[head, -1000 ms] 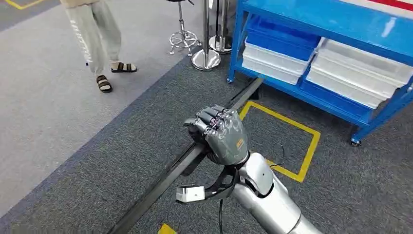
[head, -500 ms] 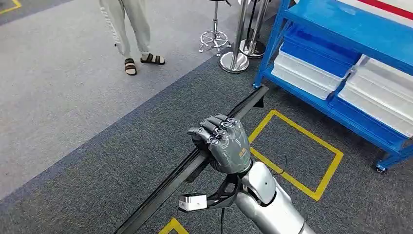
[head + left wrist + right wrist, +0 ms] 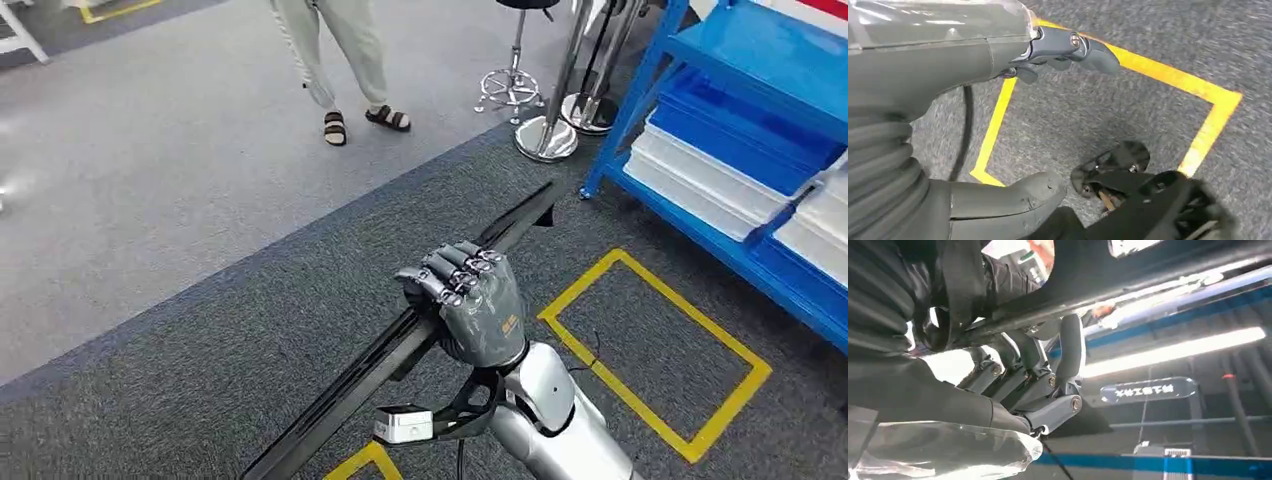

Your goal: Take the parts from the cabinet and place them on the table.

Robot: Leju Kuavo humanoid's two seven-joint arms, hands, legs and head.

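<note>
The right hand (image 3: 472, 312) has its fingers wrapped tight around a long black rail (image 3: 350, 395), which runs from 7 to 1 o'clock above the grey carpet (image 3: 200, 360). The left hand (image 3: 998, 150) hangs with fingers apart, holding nothing.

A workshop: blue rack (image 3: 760, 120) of bins, yellow floor tape (image 3: 660, 340).

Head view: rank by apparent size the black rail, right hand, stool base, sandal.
1. black rail, longest by far
2. right hand gripping it
3. stool base
4. sandal
The hand is nearest the camera, so the stool base's rank is unsure.
</note>
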